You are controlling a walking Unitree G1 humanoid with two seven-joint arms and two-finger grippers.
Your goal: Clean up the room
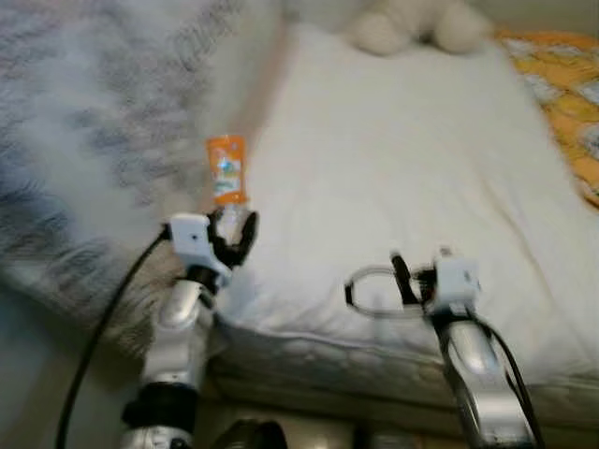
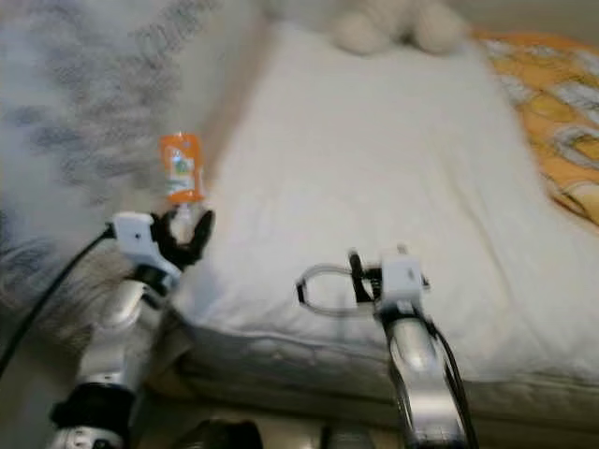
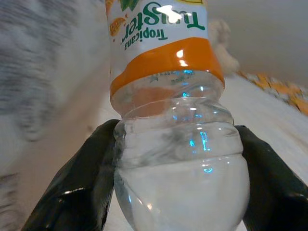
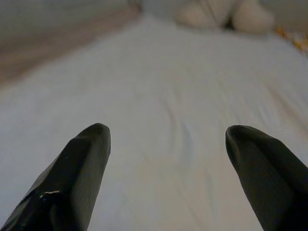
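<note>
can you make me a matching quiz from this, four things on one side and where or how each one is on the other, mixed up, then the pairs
Things:
1. bottle
2. right gripper
3. plush toy
4. orange blanket

Place or state:
A. at the far end of the white bed
B. open, holding nothing, over the bed
C. clamped in the left gripper
D. on the bed's right side

Pairs: 1-C, 2-B, 3-A, 4-D
</note>
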